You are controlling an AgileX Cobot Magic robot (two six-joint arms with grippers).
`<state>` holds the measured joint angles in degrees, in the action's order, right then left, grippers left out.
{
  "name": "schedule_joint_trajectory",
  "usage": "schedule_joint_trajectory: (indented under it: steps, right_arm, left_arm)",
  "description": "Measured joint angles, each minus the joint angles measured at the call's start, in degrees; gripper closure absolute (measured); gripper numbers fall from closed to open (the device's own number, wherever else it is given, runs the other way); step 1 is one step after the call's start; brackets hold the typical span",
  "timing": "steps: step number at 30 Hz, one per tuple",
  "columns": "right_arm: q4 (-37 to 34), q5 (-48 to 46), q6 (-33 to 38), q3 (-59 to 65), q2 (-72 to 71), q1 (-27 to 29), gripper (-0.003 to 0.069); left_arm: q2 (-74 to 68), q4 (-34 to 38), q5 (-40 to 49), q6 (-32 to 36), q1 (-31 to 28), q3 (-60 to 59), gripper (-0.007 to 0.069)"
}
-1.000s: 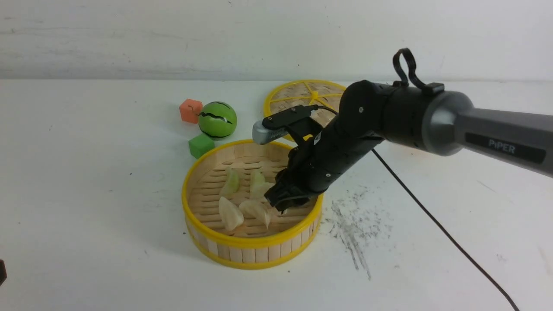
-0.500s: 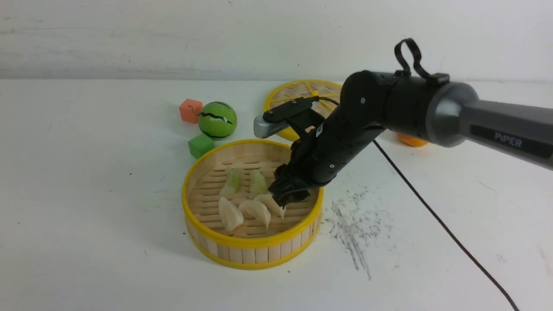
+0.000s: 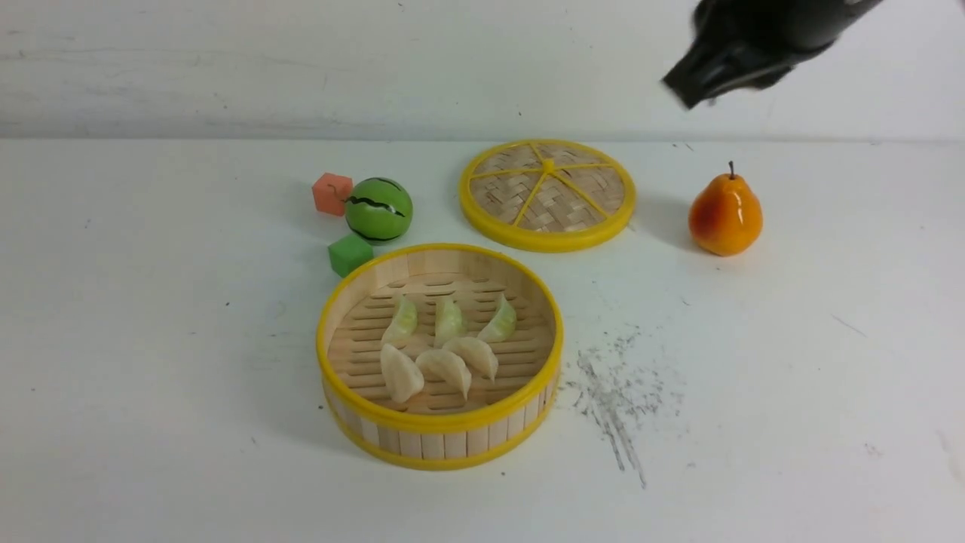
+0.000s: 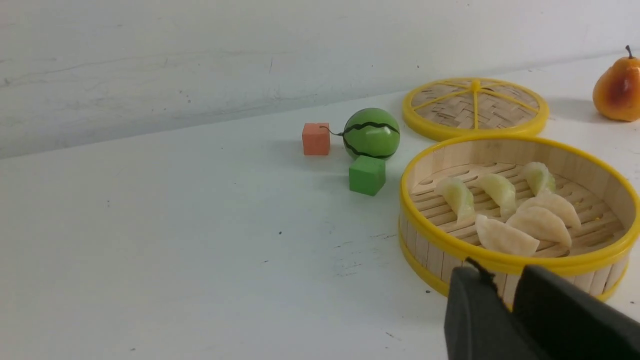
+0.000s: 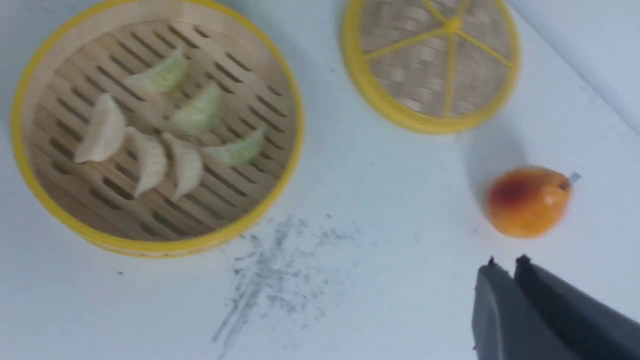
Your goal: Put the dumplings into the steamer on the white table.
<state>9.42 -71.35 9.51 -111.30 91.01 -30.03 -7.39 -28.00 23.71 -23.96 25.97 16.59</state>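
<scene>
The steamer stands in the middle of the white table. Six dumplings lie on its slatted floor: three pale green in the far row and three cream-white in the near row. They also show in the left wrist view and the right wrist view. My right gripper is blurred, high at the top right, far from the steamer. In its wrist view it is shut and empty, near the pear. My left gripper is partly open and empty, just outside the steamer's wall.
A flat woven yellow-rimmed lid lies behind the steamer. An orange pear stands at the right. A green watermelon ball, an orange cube and a green cube sit behind the steamer on the left. Dark scuff marks lie to its right.
My right gripper has risen out of the steamer, up and to the right. A third green dumpling now shows where it was. The lid and pear are uncovered.
</scene>
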Motion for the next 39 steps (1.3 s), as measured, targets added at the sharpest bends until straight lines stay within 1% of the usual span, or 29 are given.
schedule_joint_trajectory:
  steps: [2,6,8,11,13,15,17,18,19,20,24,26,29,32,35,39]
  right_arm:
    - [2.14,-0.46,-2.42,0.84,-2.63,0.04,0.0675]
    - [3.72,-0.69,-5.00,7.65,-9.78,0.04,0.0678]
    - [3.99,-0.62,-5.80,14.54,-14.62,0.04,0.0678]
    - [4.96,3.05,-7.59,24.17,-20.48,0.04,0.0674]
    - [6.75,11.66,-10.06,33.09,-26.95,0.04,0.0672]
    - [8.56,20.73,-12.83,41.30,-31.78,0.04,0.0670]
    - [10.06,33.97,-15.81,49.34,-37.45,0.04,0.0670]
    - [11.21,43.81,-18.50,56.66,-41.00,0.04,0.0670]
    - [11.77,50.64,-19.59,59.78,-43.06,0.04,0.0670]
    - [12.92,61.00,-21.49,65.89,-45.68,0.04,0.0670]
    - [14.71,89.19,-23.76,81.08,-48.67,0.04,0.0669]
    - [13.54,99.57,-24.24,86.72,-47.92,0.04,0.0669]
    - [9.75,105.88,-25.07,91.67,-45.92,0.04,0.0667]
    - [7.95,107.07,-25.18,93.69,-44.80,0.04,0.0665]
    - [8.03,107.51,-25.18,94.23,-44.75,0.04,0.0662]
    - [10.64,107.62,-25.22,94.54,-44.93,0.04,0.0660]
  left_arm:
    - [0.00,0.00,-0.13,0.00,0.00,0.00,0.0501]
    - [0.00,0.00,-0.24,0.00,0.00,0.00,0.0501]
    - [0.00,0.00,-0.24,0.00,0.00,0.00,0.0508]
    - [0.00,0.00,0.05,0.00,0.00,0.00,0.0543]
    - [0.00,0.00,0.60,0.00,0.00,0.00,0.0605]
    - [0.00,0.00,0.78,0.00,0.00,0.00,0.0638]
    - [0.00,0.05,0.91,0.00,0.00,0.00,0.0638]
    - [0.00,0.05,0.91,0.00,0.00,0.00,0.0638]
    - [0.00,0.05,0.91,0.00,0.00,0.00,0.0638]
    - [0.00,0.05,0.91,0.00,0.00,0.00,0.0638]
    - [0.00,0.05,0.91,0.00,0.00,0.00,0.0638]
    - [0.00,0.05,0.91,0.00,0.00,0.00,0.0638]
    - [0.00,0.05,0.91,0.00,0.00,0.00,0.0638]
    - [0.00,0.10,0.91,0.00,0.00,0.00,0.0638]
    - [0.00,0.47,1.05,0.00,0.00,0.00,0.0638]
    - [0.00,0.76,2.04,0.00,0.00,0.00,0.0638]
